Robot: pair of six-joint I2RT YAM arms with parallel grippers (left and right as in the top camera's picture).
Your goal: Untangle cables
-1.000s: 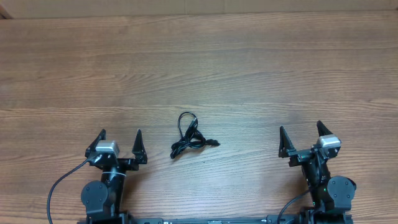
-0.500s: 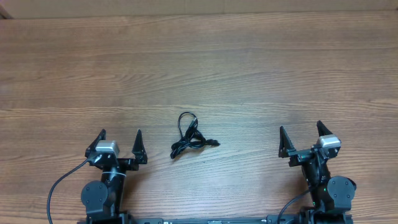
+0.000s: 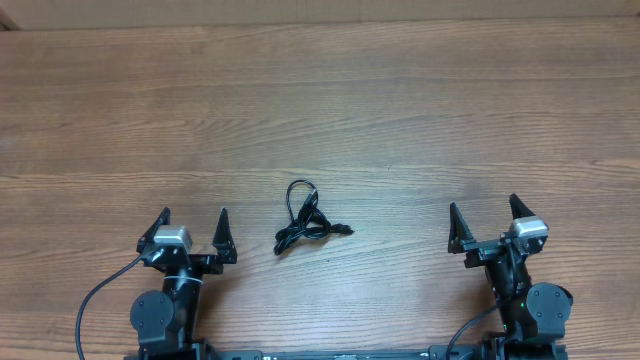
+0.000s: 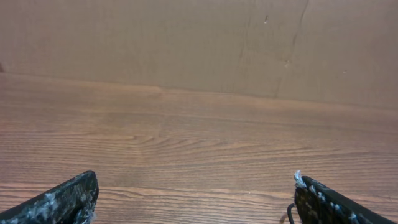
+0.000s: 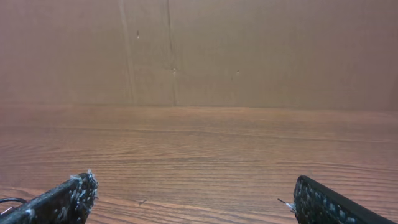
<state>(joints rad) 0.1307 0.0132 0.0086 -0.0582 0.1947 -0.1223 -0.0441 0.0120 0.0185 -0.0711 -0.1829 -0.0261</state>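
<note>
Wooden and brown, stretching across the whole overhead frame as the table [image 3: 320, 100], and meeting a cardboard wall [image 4: 155, 43] at the top of both wrist views. Lying on that wood just below the middle of the overhead frame, as one small knotted bundle: the cables [image 3: 308, 222], thin and black, looping once toward the top of the frame and poking a short plug end out to the right. Resting between the two arms, well apart from each, touching neither.

Sitting at lower left, the left gripper [image 3: 193, 215], spreading wide apart and gripping nothing. Sitting at lower right, the right gripper [image 3: 483, 203], likewise splaying wide and holding nothing.

Showing in the left wrist view only as dark fingertips [image 4: 62, 202] in the bottom corners, with a sliver of black cord peeking in just beside the lower right one. Showing the same way in the right wrist view, fingertips [image 5: 62, 199] low in the corners, a thin dark line entering at the lower left edge, too small to tell what.
</note>
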